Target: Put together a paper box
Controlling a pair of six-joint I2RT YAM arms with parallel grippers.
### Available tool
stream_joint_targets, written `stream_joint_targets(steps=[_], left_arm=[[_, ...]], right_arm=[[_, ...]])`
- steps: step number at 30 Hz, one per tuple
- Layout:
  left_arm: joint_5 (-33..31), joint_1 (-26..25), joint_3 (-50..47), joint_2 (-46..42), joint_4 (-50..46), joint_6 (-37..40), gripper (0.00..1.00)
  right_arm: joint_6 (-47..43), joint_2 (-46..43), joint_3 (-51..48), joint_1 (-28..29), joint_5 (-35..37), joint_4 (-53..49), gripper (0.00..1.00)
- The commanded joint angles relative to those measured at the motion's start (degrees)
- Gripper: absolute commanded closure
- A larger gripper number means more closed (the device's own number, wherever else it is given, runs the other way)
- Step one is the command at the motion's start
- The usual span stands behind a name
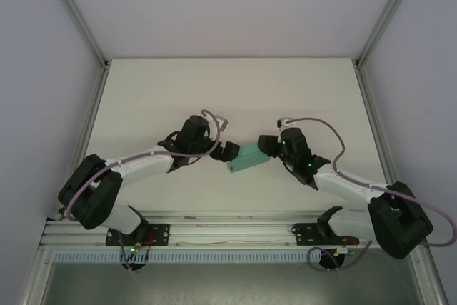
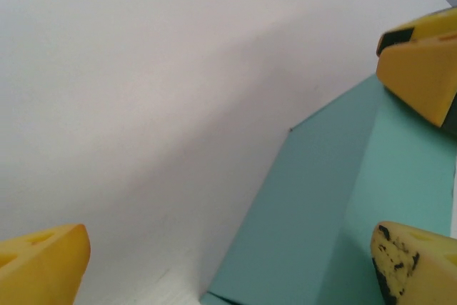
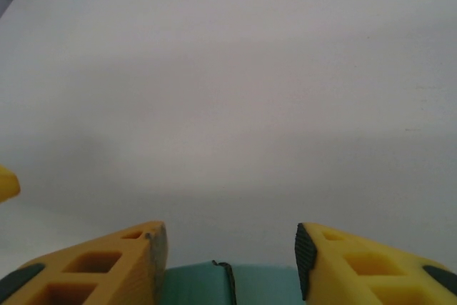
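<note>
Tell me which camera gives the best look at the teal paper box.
The top external view: the whole paper box is in frame. The left wrist view is a cropped close-up of two faces and a crease; the right wrist view catches a thin teal strip at its bottom edge.

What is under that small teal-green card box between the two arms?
The small teal-green card box seems to be held above the white table, which shows around it. The patch directly beneath is covered and cannot be seen.
</note>
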Motion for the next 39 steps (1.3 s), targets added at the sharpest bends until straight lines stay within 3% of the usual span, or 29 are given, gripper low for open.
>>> stream_joint_targets(steps=[1,8,15,20,27,36,39], left_arm=[[-2.60,-0.50,1.80,-1.31,-1.02,0.29,0.00],[1.04,-0.41,1.78,-2.42,-1.74,-0.40,0.00],[0.82,-0.48,1.25,-7.38,-5.51,-3.68,0.00],[4.36,-0.48,1.83,-6.77,-10.34,-8.23,0.00],[11.07,-0.47,3.04,-4.20,-13.44,-14.73,0.19],[11.95,-0.39,2.86,-2.36,-13.30,-14.86,0.31],[11.89,-0.39,2.66,-1.23,-13.56,-14.94,0.41]], right_arm=[[-0.29,-0.29,2.50,0.41,0.48,-5.06,0.44],[0.29,-1.37,4.41,0.37,2.10,-9.45,0.43],[0.75,-7.12,6.84,0.34,3.89,-15.98,0.40],[2.28,-8.00,10.48,-0.20,0.60,-26.03,0.46],[4.10,-5.49,13.71,-2.22,-4.73,-33.96,0.57],[3.47,-2.19,13.65,-3.11,-4.59,-33.89,0.65],[3.89,-1.89,13.45,-3.30,-4.87,-34.34,0.70]])
